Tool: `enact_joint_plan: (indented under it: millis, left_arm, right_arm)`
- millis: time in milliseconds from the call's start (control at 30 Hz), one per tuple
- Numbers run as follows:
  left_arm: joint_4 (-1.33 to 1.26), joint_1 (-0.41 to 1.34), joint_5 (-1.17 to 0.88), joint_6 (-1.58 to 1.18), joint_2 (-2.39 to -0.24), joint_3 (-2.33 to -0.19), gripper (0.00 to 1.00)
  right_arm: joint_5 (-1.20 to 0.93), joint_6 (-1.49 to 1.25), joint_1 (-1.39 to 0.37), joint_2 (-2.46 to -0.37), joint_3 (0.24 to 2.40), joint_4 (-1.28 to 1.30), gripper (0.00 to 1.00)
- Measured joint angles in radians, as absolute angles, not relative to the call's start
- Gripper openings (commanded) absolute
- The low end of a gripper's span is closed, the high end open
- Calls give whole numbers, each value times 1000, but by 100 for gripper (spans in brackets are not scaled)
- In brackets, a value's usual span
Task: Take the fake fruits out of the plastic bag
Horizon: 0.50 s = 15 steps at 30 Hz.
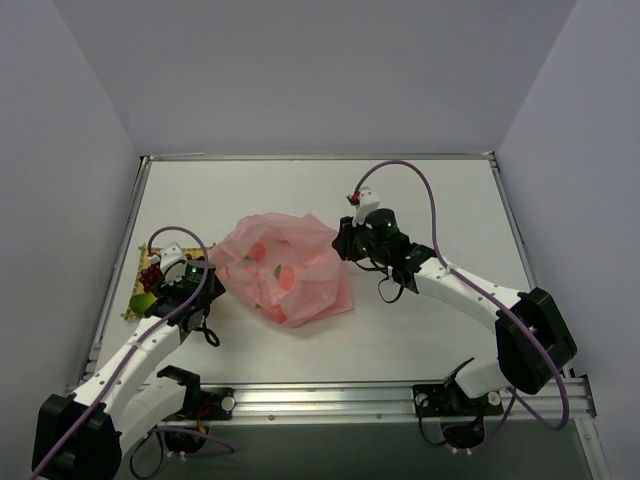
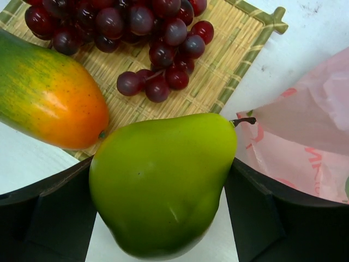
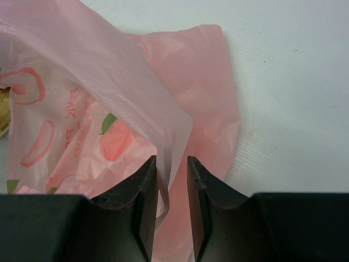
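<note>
My left gripper (image 1: 158, 297) is shut on a green pear (image 2: 163, 180), with one finger on each side of it, just off the mat's near edge. The pink plastic bag (image 1: 285, 265) lies crumpled at the table's middle. It also shows in the left wrist view (image 2: 305, 142). My right gripper (image 1: 346, 240) is at the bag's right edge. In the right wrist view (image 3: 172, 164) its jaws stand slightly apart, and a fold of the bag (image 3: 82, 109) hangs between them against the left finger. Reddish patches show through the bag; I cannot tell fruit from print.
A yellow woven mat (image 2: 218, 71) at the table's left edge holds a bunch of dark red grapes (image 2: 136, 33) and an orange-green mango (image 2: 43, 103). White walls enclose the table on three sides.
</note>
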<state>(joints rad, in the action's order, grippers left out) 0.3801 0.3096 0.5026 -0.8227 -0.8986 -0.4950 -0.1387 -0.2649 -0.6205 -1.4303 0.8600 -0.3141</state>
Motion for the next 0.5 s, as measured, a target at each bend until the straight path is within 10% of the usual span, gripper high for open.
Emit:
enact_joint_plan:
  millis: [500]
  left_arm:
    - [273, 187, 399, -759, -957, -452, 94]
  right_arm:
    - [-139, -265, -621, -1430, 860, -318, 23]
